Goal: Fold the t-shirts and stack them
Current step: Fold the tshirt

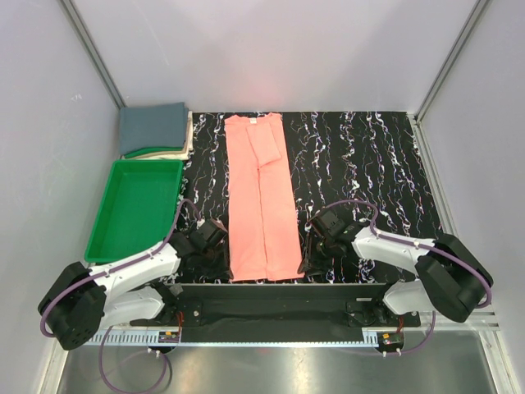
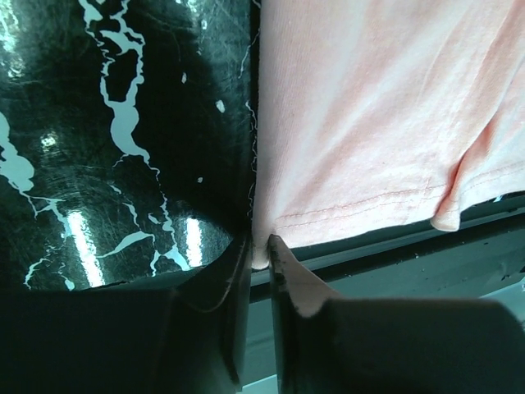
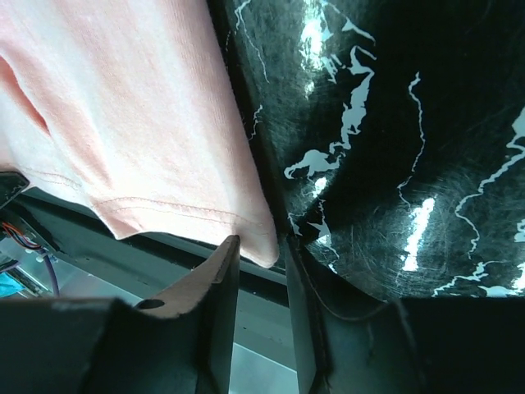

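Several t-shirts, the pink one only part-folded.
The salmon-pink t-shirt [image 1: 261,205] lies flat, a long central strip (neck farthest); the blue-grey t-shirt [image 1: 153,127] sits far left.

On the right of the pink shirt [image 1: 261,197] I have bare worktop [image 1: 361,164] all the way out to the side wall [image 1: 484,98]. On the left, the green tray [image 1: 135,209] and the folded blue-grey shirt [image 1: 153,127] beyond it crowd me; only a narrow lane runs between tray and pink shirt.
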`<state>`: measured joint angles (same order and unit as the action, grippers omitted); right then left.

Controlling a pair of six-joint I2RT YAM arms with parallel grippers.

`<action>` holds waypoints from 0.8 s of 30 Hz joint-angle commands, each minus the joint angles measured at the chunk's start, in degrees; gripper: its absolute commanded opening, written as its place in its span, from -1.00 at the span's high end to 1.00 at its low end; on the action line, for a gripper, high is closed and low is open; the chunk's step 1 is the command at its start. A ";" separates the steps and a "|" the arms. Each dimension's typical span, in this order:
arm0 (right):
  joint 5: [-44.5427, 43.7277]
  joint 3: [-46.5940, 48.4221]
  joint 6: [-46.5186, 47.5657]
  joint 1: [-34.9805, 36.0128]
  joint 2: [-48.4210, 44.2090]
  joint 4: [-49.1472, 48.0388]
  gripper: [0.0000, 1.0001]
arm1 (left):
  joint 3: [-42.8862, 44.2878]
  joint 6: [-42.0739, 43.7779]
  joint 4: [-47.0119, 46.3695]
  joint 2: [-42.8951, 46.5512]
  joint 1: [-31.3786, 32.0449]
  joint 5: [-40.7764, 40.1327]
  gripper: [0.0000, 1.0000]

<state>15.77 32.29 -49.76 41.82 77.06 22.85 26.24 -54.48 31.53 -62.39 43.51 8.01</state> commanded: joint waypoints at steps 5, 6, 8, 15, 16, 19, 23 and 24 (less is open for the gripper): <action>-2.84 0.22 0.97 -0.08 -1.03 -0.44 0.81 | -0.05 -0.54 -3.93 0.60 0.26 1.48 1.00; -4.07 0.40 1.15 -0.08 -1.29 -0.35 0.93 | 0.47 -0.98 -5.15 0.60 0.26 2.00 1.00; -4.43 1.45 2.20 -0.08 -1.38 -0.26 1.00 | 1.09 -1.16 -6.12 0.69 0.18 2.63 1.00; -6.36 6.11 3.44 -0.08 -0.94 2.02 1.00 | 5.13 -0.02 -6.13 -3.26 -0.88 2.89 1.00; -6.89 7.16 3.61 -0.08 -1.03 2.37 1.00 | 5.49 0.16 -6.04 -3.26 -1.05 2.54 1.00; -8.38 9.18 5.02 -0.08 -0.77 3.60 1.00 | 6.72 1.04 -5.43 -3.61 -2.11 2.36 1.00; -9.00 10.95 6.42 -0.16 0.81 4.04 1.00 | 8.12 2.80 -4.81 -4.84 -4.21 2.97 1.00; -9.18 11.21 6.60 -0.16 1.08 4.13 1.00 | 8.91 3.58 -4.64 -5.02 -5.26 3.06 1.00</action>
<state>9.37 40.91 -45.17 41.82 77.19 25.96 32.08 -53.32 27.70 -66.52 40.14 9.96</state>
